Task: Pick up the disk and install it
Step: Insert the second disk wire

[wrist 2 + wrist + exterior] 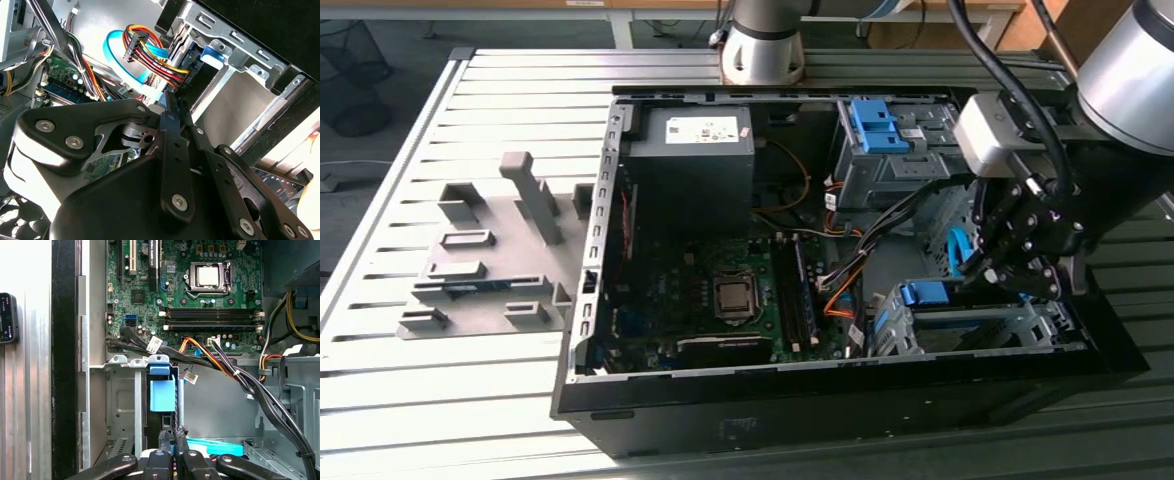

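The disk (937, 294) sits in the drive cage (987, 325) at the near corner of the open computer case, on the exterior view's right. Its blue plastic frame end shows at the cage mouth in both wrist views (162, 390) (215, 54); the silver body is hidden inside. My gripper (1007, 285) hangs over the cage, just right of the blue end in the exterior view. Its black fingers (165, 452) stand close together in both wrist views, the gripper (172, 102) nearly shut, most likely on something thin.
A second blue frame (874, 125) sits in the upper cage. Bundled cables (220, 365) cross from the motherboard (720, 290) toward the cage. A dark power supply box (687, 150) fills the case's far corner. Grey fixtures (494, 270) stand on the slatted table (494, 100).
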Robot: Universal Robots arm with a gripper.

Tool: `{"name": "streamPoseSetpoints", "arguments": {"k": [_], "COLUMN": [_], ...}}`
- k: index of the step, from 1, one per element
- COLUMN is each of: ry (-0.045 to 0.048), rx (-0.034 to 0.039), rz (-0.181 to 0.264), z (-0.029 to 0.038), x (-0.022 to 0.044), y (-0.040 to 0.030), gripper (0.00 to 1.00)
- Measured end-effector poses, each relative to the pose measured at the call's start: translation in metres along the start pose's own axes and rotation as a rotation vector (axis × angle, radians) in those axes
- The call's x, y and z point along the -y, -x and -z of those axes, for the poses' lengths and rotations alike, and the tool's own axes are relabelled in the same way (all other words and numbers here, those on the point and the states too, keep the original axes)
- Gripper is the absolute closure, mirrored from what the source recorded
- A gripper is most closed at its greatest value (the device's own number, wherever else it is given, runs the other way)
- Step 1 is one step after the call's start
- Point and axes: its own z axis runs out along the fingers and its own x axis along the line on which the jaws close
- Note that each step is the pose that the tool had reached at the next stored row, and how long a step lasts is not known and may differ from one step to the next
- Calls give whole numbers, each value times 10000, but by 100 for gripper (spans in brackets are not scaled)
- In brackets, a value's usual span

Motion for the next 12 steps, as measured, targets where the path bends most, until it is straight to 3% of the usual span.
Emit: {"name": "streamPoseSetpoints", "arguments": {"k": [12], "ry": [1], "rx": [9], "rz": [-1], "z": [-29], "x": [8], "y": [-12], "gripper": [84]}}
